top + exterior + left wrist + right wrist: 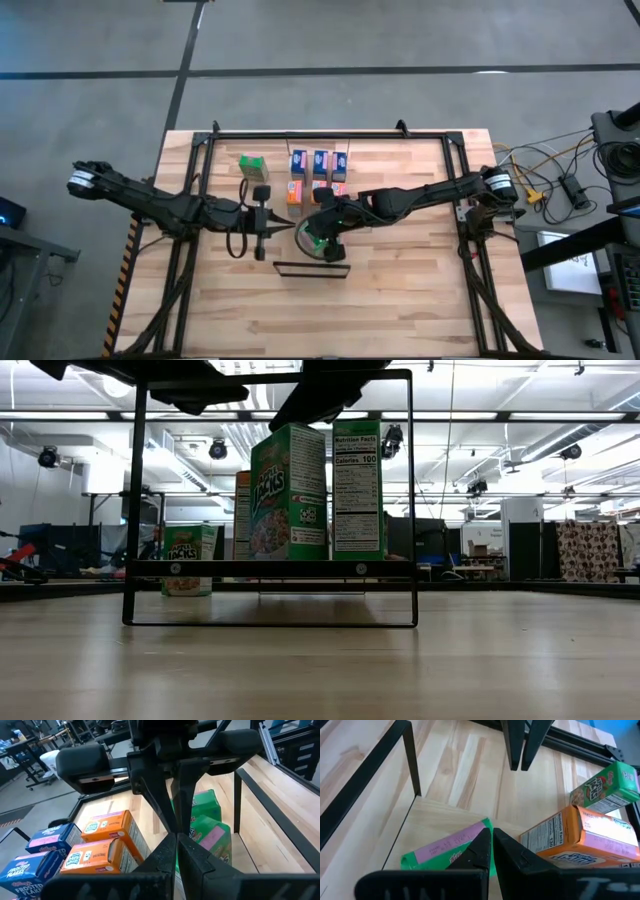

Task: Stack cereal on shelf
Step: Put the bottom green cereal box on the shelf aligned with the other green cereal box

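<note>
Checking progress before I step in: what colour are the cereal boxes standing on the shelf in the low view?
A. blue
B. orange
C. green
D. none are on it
C: two green boxes stand upright on the shelf, framed by the dark rack; an orange box shows behind them, and another green one sits on the table to the side.

Your two claws meet over the middle of the table [420, 300], tips nearly touching: the left claw [262, 222] to the left, the right claw [330, 246] to the right. Below the right claw, two Apple Jacks boxes [316, 490] stand side by side on the shelf [270, 569]. Beyond the claws, toward the table's far edge, a row of three Frosted Flakes boxes [319, 162] stands behind the orange boxes [296, 189]. Another Apple Jacks box [252, 167] stands apart, beyond the left claw.
</note>
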Controlling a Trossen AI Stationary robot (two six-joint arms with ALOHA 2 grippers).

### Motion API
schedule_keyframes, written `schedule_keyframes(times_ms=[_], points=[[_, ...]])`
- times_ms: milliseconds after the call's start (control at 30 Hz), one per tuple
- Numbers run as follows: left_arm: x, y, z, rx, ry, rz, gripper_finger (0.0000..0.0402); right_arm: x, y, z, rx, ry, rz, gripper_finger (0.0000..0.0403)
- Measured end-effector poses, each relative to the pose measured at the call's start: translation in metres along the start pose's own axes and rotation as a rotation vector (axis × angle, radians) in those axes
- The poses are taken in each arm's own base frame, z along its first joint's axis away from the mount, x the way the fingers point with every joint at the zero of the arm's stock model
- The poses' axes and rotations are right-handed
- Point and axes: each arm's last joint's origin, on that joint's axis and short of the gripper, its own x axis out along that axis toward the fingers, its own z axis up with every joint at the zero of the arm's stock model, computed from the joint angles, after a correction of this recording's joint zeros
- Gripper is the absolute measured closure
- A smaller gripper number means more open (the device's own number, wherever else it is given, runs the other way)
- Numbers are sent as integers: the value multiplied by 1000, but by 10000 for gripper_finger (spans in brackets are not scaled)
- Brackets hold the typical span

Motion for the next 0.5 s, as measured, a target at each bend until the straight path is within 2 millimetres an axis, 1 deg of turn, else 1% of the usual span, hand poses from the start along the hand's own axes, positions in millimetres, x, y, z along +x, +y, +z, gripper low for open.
schedule_keyframes(times_ms=[300, 400, 500], points=[[-1, 0, 1, 2, -3, 1, 401, 2, 1, -3, -1, 11, 4, 394], [-6, 3, 4, 14, -28, 6, 401, 3, 2, -5, -2, 20, 6, 394], [-17, 7, 12, 26, -73, 17, 401, 3, 2, -5, -2, 19, 5, 394]])
